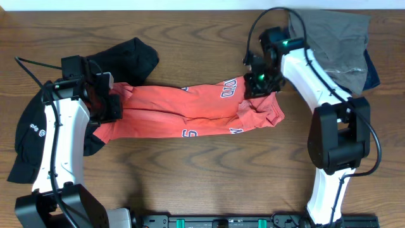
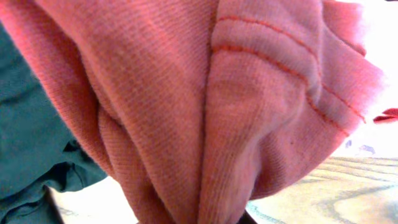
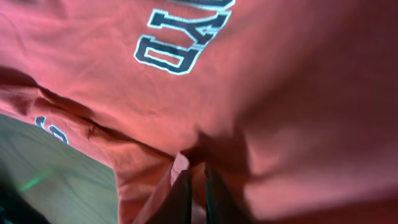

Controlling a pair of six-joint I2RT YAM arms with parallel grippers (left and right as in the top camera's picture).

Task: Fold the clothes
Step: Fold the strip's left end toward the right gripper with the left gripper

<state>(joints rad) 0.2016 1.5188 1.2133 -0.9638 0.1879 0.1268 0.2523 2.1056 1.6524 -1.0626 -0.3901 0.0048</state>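
Note:
The orange-red T-shirt [image 1: 183,113] with white-and-navy lettering is stretched sideways across the table's middle, folded lengthwise. My left gripper [image 1: 112,101] is shut on its left end; the bunched red cloth [image 2: 205,124] fills the left wrist view and hides the fingers. My right gripper [image 1: 258,85] is shut on the shirt's right upper edge; in the right wrist view the dark fingers [image 3: 198,193] pinch a fold of red cloth [image 3: 261,81] under the lettering. The black top [image 1: 123,57] with a small white logo lies under my left arm at the left.
A grey garment [image 1: 335,44] lies at the back right corner with a dark blue piece [image 1: 372,73] beside it. The wooden table [image 1: 209,171] shows in front of the shirt. A black rail [image 1: 209,221] runs along the front edge.

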